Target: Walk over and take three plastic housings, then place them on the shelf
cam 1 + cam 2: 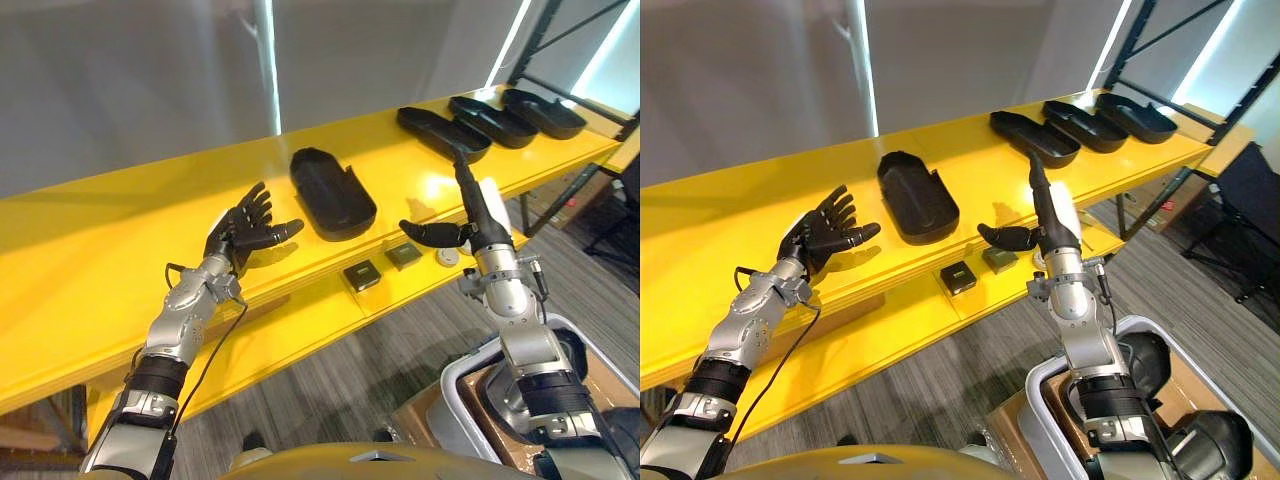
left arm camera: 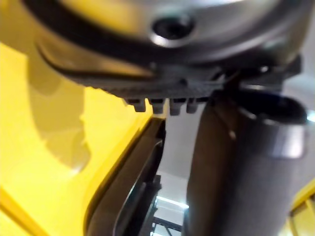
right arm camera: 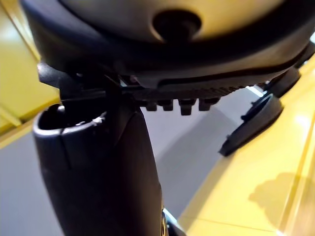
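The left hand [image 1: 243, 236] is hovering, fingers spread, left of a housing [image 1: 332, 193] on the shelf [image 1: 100, 225]; the right hand [image 1: 486, 222], fingers straight, is hovering right of it.

A black plastic housing [image 1: 332, 193] lies apart from the others on the yellow shelf [image 1: 90, 230]. A row of three housings [image 1: 492, 121] sits at the shelf's far right end. The left hand [image 1: 245, 236], fingers spread, hovers just left of the plastic housing. The right hand [image 1: 488, 222], fingers straight, is raised on its other side.
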